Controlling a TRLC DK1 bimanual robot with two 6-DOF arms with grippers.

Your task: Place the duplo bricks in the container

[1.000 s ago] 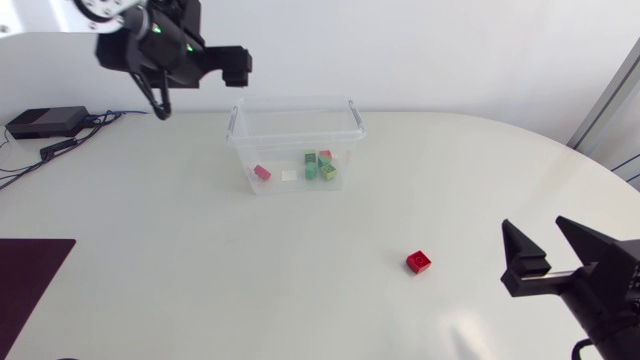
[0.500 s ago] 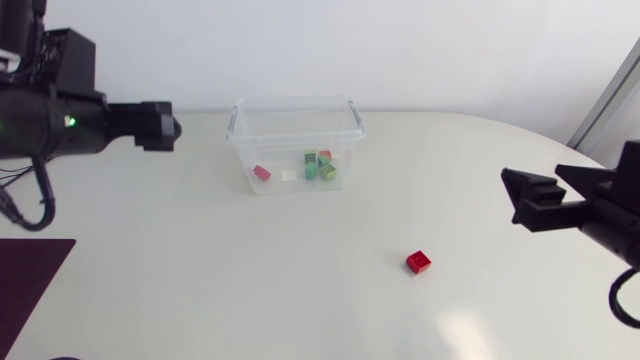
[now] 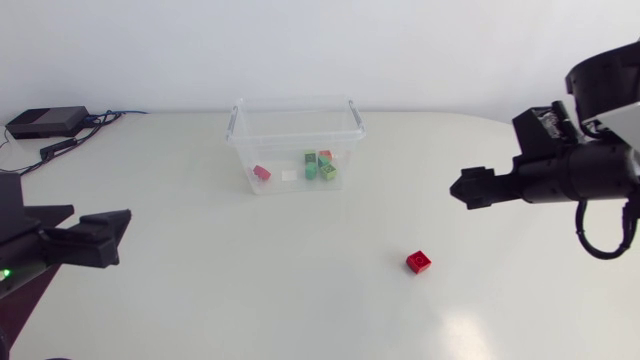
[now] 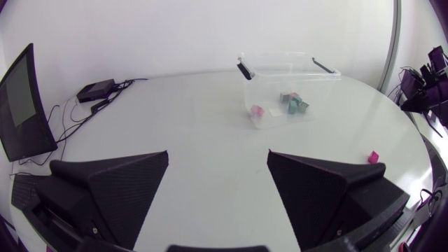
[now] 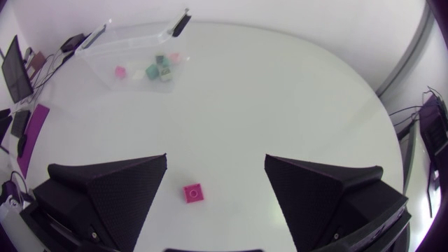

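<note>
Evidently one red duplo brick [image 3: 419,262] lies on the table [image 3: 250,290] well apart from the clear container [image 3: 295,102] holding the other bricks [image 3: 320,166], so the right hand [image 5: 215,159] hangs above it, wide open and empty, likely lining up a grasp; the left hand [image 4: 218,152] draws back to the left, open, empty.

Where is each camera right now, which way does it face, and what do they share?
Head view: fixed above the table, looking down; left claw and right claw come in from opposite sides.
Left wrist view: rides behind the left claw, looking across the table at the container; its own open claw frames the scene.
Right wrist view: rides behind the right claw, looking down at the red brick, framed by its own open claw.
Shared: all three show the container and the red brick.
</note>
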